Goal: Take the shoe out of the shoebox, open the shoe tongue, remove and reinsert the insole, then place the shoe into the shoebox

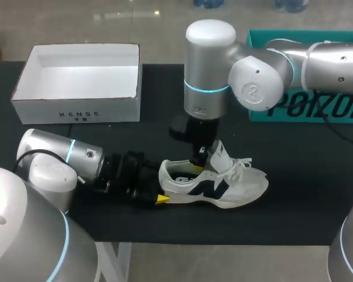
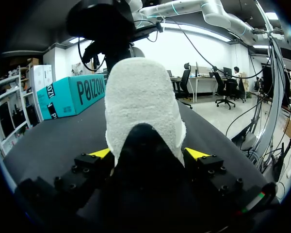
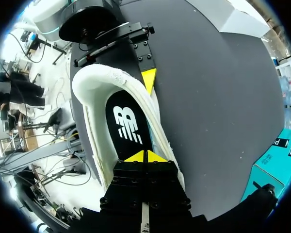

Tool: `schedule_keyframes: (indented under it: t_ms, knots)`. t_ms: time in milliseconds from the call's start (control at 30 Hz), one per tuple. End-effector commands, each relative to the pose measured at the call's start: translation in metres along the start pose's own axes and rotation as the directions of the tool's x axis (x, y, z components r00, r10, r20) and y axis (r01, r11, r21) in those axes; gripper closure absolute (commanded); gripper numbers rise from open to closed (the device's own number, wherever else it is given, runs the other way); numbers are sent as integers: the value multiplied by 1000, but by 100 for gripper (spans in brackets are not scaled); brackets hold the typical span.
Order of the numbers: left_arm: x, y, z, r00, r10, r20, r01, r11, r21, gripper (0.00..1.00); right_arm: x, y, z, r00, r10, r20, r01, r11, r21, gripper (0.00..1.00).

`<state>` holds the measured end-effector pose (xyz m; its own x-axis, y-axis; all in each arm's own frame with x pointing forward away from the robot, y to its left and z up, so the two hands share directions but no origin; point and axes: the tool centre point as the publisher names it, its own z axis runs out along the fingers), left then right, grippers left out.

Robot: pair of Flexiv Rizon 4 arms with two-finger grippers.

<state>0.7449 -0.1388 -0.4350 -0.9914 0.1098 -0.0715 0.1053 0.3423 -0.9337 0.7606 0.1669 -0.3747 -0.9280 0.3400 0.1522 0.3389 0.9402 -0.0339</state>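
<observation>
Shoe [image 1: 215, 185] is out of the shoebox [image 1: 76, 82], lying on the table [image 1: 294, 153] with its tongue raised. Left gripper [image 2: 148, 153] clamps the heel from both sides. Right gripper [image 3: 146, 156] has its tips together over the seated insole [image 3: 126, 124]. Judged outstanding: insole removal, reinsertion, reboxing.

- The left arm [image 1: 54, 157] lies low along the table, and the left gripper [image 2: 148, 153] clamps the heel of the shoe [image 1: 223, 185] from both sides.
- The right arm [image 1: 265, 76] drops straight down. The right gripper [image 3: 146, 156] has its yellow tips pressed together at the shoe's opening.
</observation>
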Motion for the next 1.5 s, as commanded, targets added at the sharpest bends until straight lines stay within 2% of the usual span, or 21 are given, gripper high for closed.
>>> schedule_keyframes:
  t_ms: [33,333,467,700,967,1433,1500]
  knots:
    - [0,5,2,1000,0,-1,0,1000,-1,100,-3,4,5,1000,7,-3,-7,1000,8,100]
    - [0,5,2,1000,0,-1,0,1000,-1,100,-7,2,6,1000,4,-4,-4,1000,4,99]
    - [0,5,2,1000,0,-1,0,1000,-1,100,-8,3,6,1000,2,-8,-2,1000,3,67]
    - [0,5,2,1000,0,-1,0,1000,-1,100,-8,3,5,1000,0,-9,0,1000,4,55]
    - [0,5,2,1000,0,-1,0,1000,-1,100,-9,3,15,1000,-2,-23,2,1000,1,57]
    - [0,5,2,1000,0,-1,0,1000,-1,100,-1,4,73,993,-8,-117,7,1000,-8,64]
    - [0,5,2,1000,0,-1,0,1000,-1,100,1,4,77,991,-13,-130,13,1000,-3,69]
